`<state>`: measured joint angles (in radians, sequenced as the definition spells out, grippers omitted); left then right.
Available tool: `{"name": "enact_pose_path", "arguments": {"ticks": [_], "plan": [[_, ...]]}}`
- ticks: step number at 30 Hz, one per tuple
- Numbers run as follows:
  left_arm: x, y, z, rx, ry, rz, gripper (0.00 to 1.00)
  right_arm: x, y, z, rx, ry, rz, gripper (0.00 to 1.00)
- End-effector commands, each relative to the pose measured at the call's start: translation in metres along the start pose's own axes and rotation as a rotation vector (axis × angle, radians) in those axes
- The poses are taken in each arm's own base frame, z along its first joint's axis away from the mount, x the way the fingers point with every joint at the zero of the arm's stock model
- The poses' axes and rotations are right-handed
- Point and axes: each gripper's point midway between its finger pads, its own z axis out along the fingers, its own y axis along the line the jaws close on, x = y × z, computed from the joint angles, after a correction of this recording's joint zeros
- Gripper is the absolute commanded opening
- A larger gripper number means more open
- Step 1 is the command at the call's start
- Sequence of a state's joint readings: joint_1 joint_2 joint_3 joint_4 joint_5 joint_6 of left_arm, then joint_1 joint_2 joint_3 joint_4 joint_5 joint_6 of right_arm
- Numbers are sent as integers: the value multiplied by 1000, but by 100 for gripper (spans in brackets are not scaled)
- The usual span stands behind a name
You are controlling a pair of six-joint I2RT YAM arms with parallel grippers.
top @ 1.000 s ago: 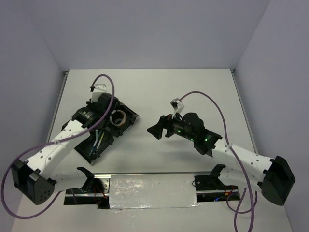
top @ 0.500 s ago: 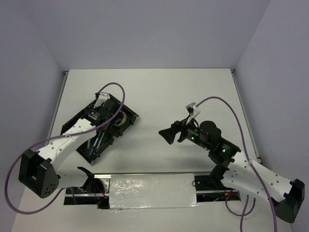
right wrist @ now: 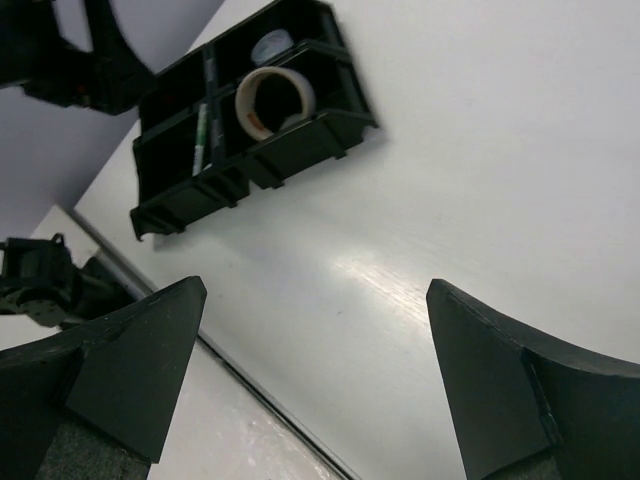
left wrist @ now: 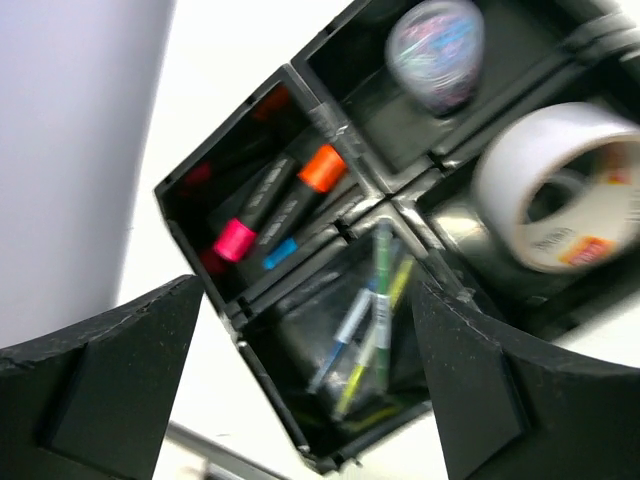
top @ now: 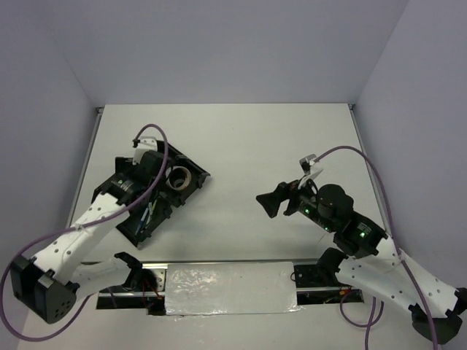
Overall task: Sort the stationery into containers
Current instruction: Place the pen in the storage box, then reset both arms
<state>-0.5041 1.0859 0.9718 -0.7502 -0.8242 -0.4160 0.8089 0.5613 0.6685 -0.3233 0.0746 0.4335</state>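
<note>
White worktop [top: 248,146] carries the tray [right wrist: 300,140] at 9 o'clock with pens [left wrist: 370,320], highlighters [left wrist: 285,195] and tape [left wrist: 560,190] inside; left fingers [left wrist: 100,370] gape wide, empty, above it, right fingers [right wrist: 110,360] wide at 4 o'clock, so a low left swing could snag it.

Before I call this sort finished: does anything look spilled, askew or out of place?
Nothing spilled or damaged. The highlighters, pens, tape roll and translucent cup each lie inside their own compartment of the organiser tray. Only the tray itself sits skewed to the table edges.
</note>
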Motion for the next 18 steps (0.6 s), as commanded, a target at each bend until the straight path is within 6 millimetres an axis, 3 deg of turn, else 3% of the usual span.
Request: {"name": "enact_pose_path", "arguments": {"ticks": [1, 4, 5, 7, 10, 11, 13, 15, 17, 18], "plan": [[-23, -3, -25, 143, -84, -151, 99, -37, -13, -34, 119, -63, -56, 100], [-40, 2, -53, 276, -201, -251, 99, -64, -19, -62, 176, -131, -76, 100], [-43, 5, -63, 318, -229, -283, 99, -62, -24, -71, 202, -118, -81, 100], [-47, 6, -75, 369, -244, -315, 99, -78, -22, -90, 205, -166, -78, 100], [-65, 8, -110, 522, -344, -361, 99, -86, -23, -112, 209, -196, -81, 100], [-69, 17, -120, 535, -389, -394, 99, -88, -25, -116, 217, -205, -81, 100], [-67, 30, -117, 476, -398, -423, 99, -92, -27, -121, 231, -224, -77, 100], [-59, 29, -111, 451, -353, -410, 97, -89, -26, -120, 228, -210, -74, 100], [-63, 22, -124, 542, -381, -415, 94, -86, -23, -118, 209, -196, -74, 100], [-73, 14, -140, 641, -434, -421, 93, -85, -22, -116, 200, -191, -77, 100]]}}
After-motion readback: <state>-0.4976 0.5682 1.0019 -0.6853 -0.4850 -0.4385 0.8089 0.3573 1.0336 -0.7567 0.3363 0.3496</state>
